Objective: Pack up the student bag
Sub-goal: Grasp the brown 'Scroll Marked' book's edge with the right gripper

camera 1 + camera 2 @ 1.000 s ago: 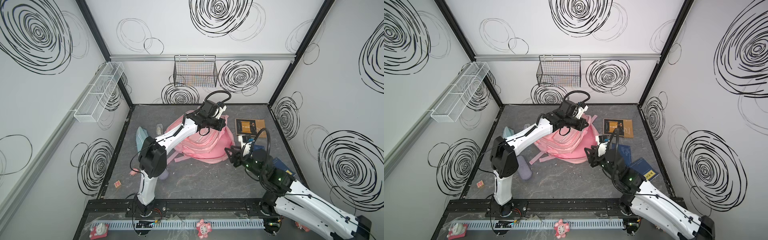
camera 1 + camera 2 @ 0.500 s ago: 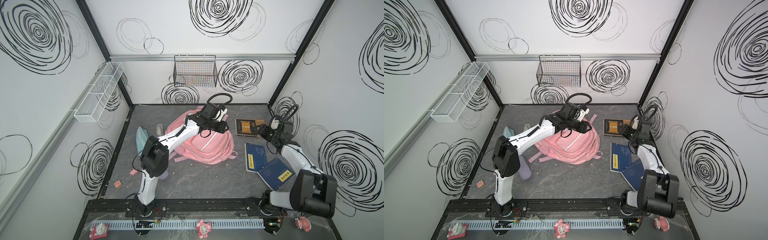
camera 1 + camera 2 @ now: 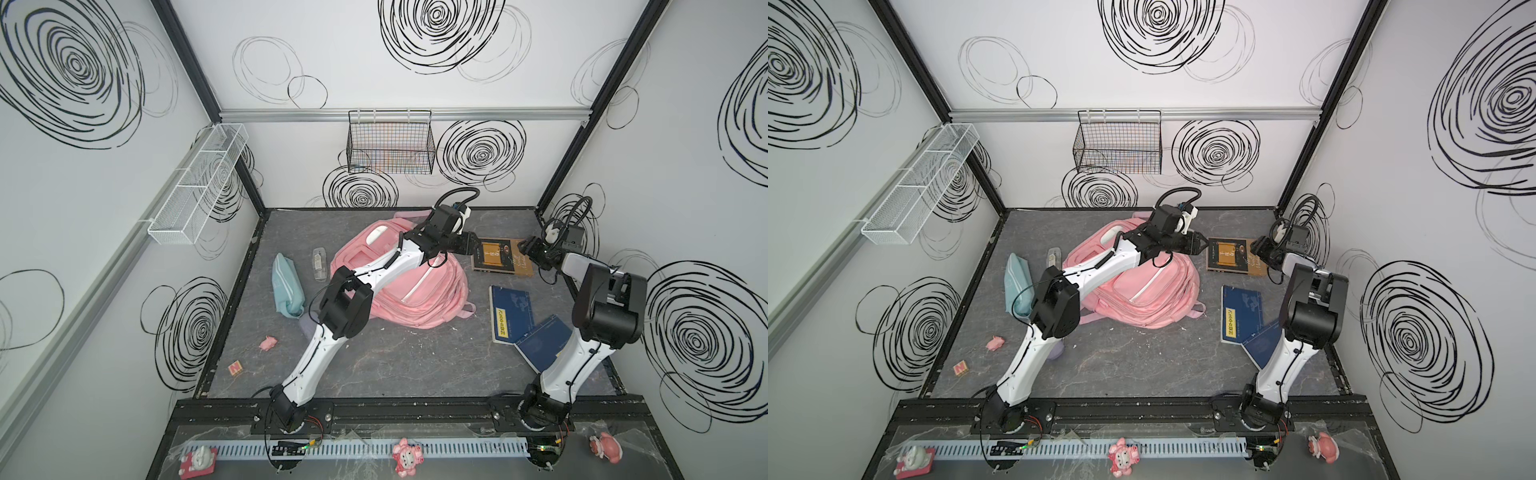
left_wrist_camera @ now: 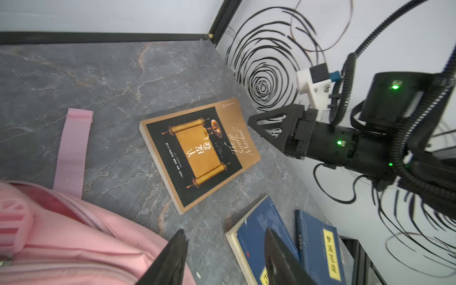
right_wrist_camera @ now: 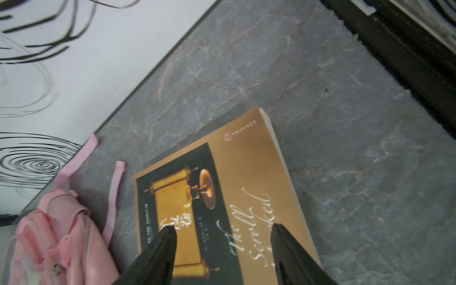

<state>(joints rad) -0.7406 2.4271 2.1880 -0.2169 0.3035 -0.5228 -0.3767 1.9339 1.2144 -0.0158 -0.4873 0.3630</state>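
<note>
The pink student bag (image 3: 415,291) (image 3: 1142,295) lies flat in the middle of the floor in both top views, its straps trailing toward the back wall. My left gripper (image 3: 474,247) (image 4: 224,233) hovers open off the bag's right edge (image 4: 61,241), with only floor and a blue book's corner between its fingers. My right gripper (image 3: 524,248) (image 5: 223,228) stands open just above the right half of a brown and gold book (image 3: 500,262) (image 4: 199,153) (image 5: 222,197), holding nothing. The bag (image 5: 56,237) also shows in the right wrist view.
Two blue books (image 3: 511,313) (image 3: 544,343) lie at the right, one overlapping the other. A teal pouch (image 3: 286,286) and a clear case (image 3: 319,264) lie left of the bag. A small pink toy (image 3: 268,343) and a block (image 3: 235,368) sit front left. A wire basket (image 3: 390,145) hangs on the back wall.
My left gripper opened, let go of the bag and moved right; the bag dropped flat. My right arm swung from in front of the bag to the brown book and opened wider.
</note>
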